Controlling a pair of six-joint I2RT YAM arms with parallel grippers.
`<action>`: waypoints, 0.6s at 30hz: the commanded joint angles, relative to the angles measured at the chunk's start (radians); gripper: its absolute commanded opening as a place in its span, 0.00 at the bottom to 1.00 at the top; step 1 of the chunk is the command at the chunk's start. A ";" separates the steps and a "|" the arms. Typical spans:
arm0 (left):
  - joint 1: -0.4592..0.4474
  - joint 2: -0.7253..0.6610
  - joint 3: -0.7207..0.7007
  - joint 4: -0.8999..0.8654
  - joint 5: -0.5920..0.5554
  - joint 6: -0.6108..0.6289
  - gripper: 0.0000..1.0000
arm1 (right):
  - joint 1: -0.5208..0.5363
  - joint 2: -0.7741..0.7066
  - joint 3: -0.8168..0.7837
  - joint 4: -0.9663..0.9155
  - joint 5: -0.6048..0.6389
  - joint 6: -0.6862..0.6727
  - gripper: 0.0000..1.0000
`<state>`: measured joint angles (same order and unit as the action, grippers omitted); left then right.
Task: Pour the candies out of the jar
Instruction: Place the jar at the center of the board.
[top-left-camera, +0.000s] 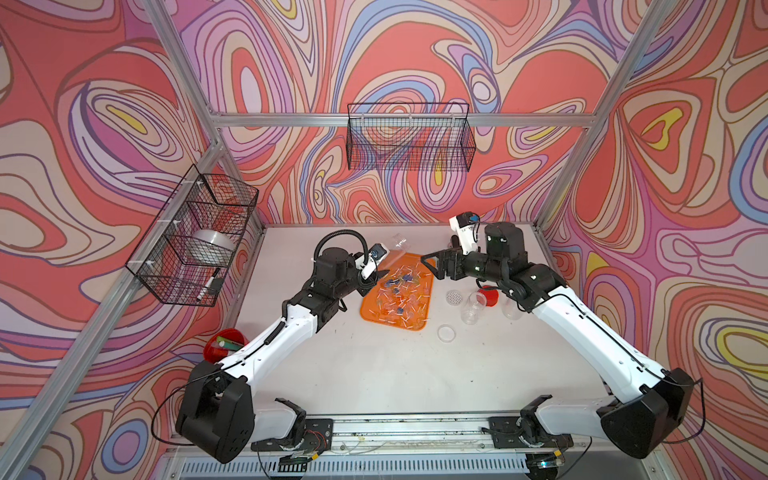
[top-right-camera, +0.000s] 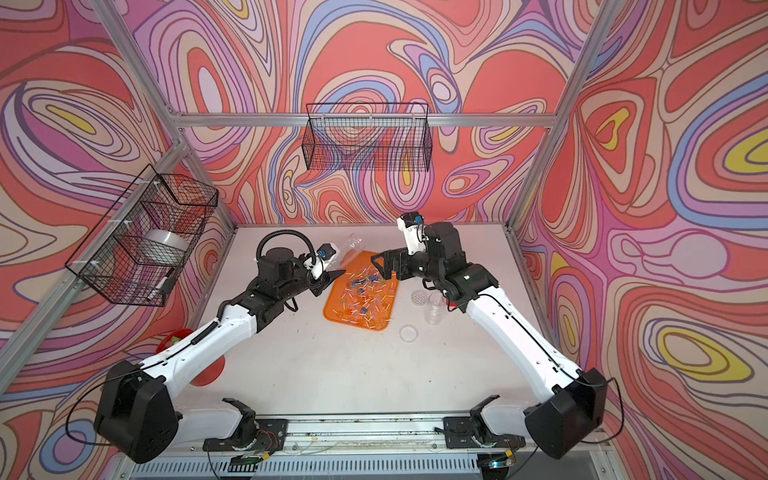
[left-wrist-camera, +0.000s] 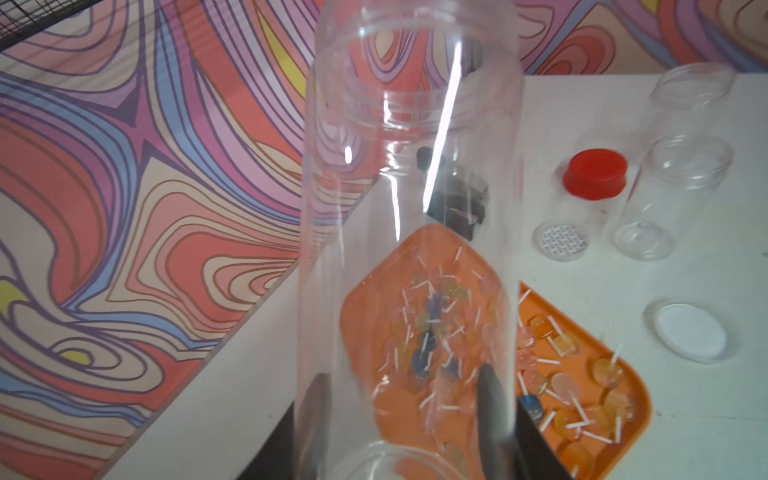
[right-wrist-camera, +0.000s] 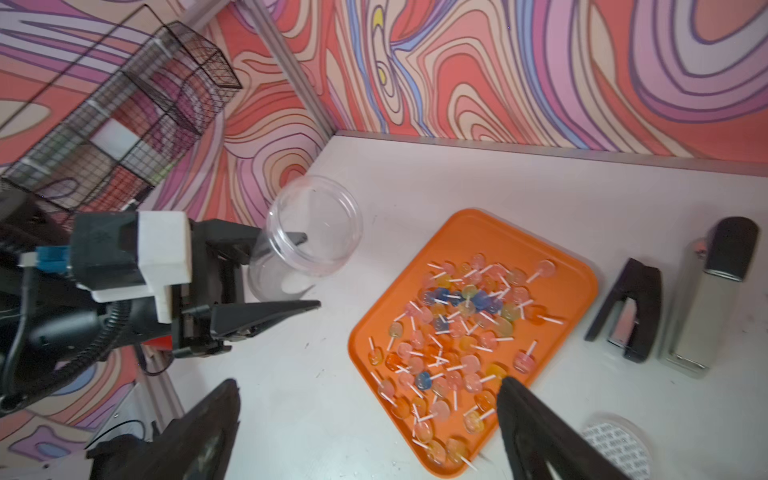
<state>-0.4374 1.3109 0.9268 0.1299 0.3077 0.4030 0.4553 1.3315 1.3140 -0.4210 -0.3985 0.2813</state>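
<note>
Aluminium frame (top-left-camera: 291, 119) and swirl-printed walls (top-left-camera: 104, 124) mark a robot lab booth.

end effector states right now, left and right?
Left end effector: closed on the clear jar.
Right end effector: open, holding nothing.
</note>
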 joint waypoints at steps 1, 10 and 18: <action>0.005 -0.028 -0.008 0.031 0.143 -0.104 0.00 | -0.020 0.043 0.035 0.052 -0.165 0.015 0.96; -0.019 -0.019 0.007 -0.007 0.219 -0.085 0.00 | -0.026 0.134 0.049 0.170 -0.304 0.110 0.88; -0.052 0.002 0.017 -0.044 0.221 -0.058 0.00 | -0.024 0.201 0.024 0.303 -0.391 0.214 0.75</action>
<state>-0.4843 1.3087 0.9253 0.0986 0.5014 0.3389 0.4316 1.5261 1.3415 -0.1974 -0.7422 0.4484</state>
